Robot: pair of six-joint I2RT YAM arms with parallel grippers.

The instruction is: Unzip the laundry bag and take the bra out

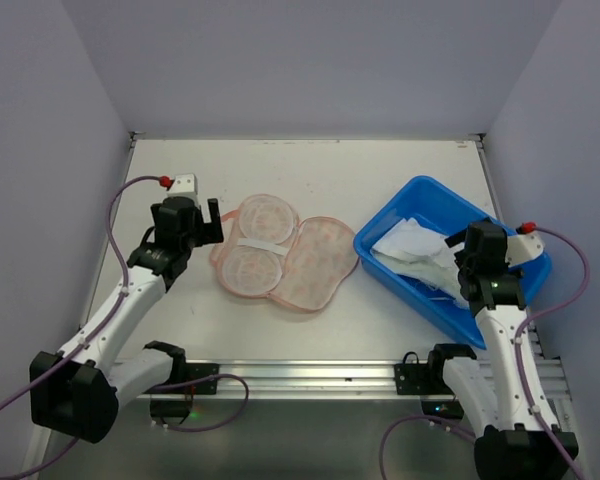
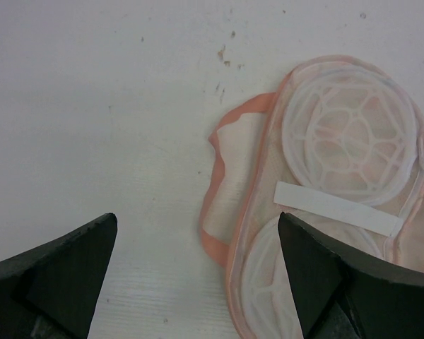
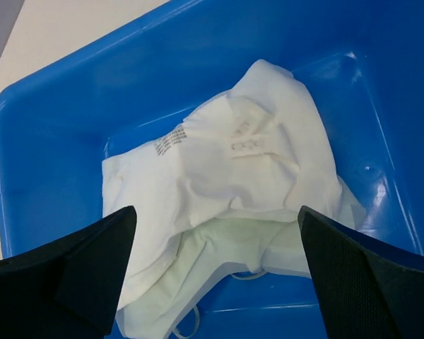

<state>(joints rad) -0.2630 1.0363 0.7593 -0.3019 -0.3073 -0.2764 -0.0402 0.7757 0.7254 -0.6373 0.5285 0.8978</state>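
Item 1. Right gripper [image 3: 217,219]: jaws apart, holding nothing, poised directly over the bra [image 3: 219,162]. The bra lies crumpled in the blue tub [image 3: 63,106], which is likely its intended resting place.

Item 2. Left gripper [image 2: 198,233]: jaws apart, empty, hanging just beside the left edge of the laundry bag [image 2: 325,176]. The bag lies unzipped and splayed flat with its mesh lining up and nothing inside, so the task looks complete.

Item 3. White table [image 1: 380,170], faintly speckled. Pale lilac walls [image 1: 300,60] enclose three sides.
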